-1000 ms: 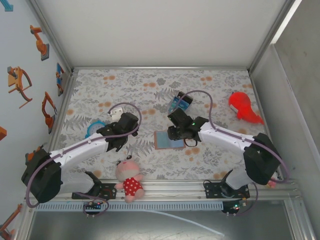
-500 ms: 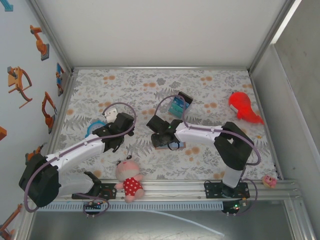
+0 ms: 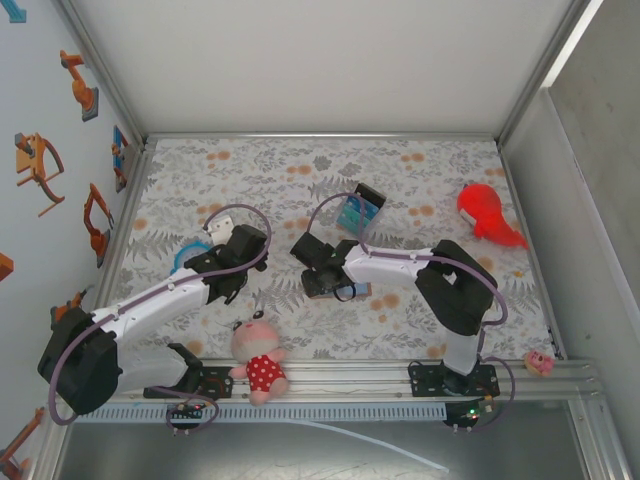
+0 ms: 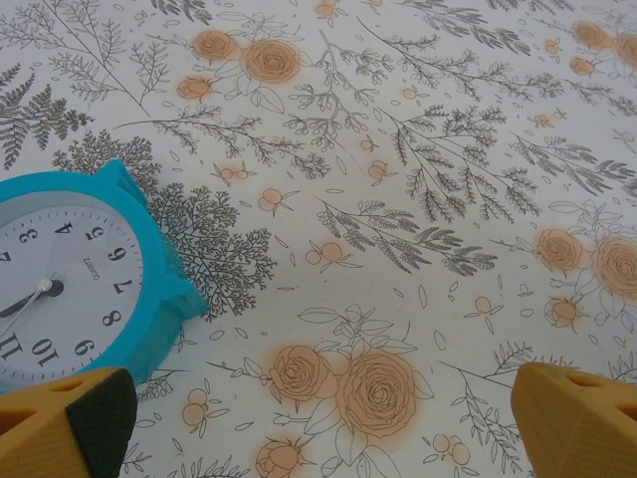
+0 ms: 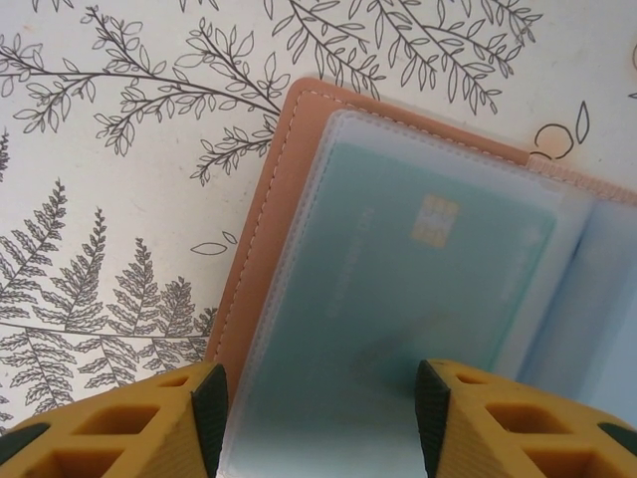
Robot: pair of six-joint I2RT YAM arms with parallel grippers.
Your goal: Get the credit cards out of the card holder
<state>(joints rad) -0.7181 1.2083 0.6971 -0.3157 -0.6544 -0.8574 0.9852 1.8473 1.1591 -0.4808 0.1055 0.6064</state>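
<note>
Flat-open card holder (image 5: 261, 229) shows teal credit card (image 5: 398, 269) in sleeve (image 5: 299, 329). Above it, right gripper (image 5: 320, 418), jaws parted, apparently unclamped, lining up pull. Beside clock (image 4: 70, 269), left gripper (image 4: 323, 413) open, parked clear.

Clock numerals: the teal clock (image 4: 70, 279), lower left of the left wrist view, shows black numerals 3, 4, 5, 6, 7, 8, 9, 10 and 11, all upside down.
Clock wording: one tiny word near the dial's middle, seemingly "QUARTZ".
Card print: the pale green card (image 5: 398, 289), behind frosted plastic in the card holder (image 5: 261, 229), carries faint lettering too blurred to read.
</note>
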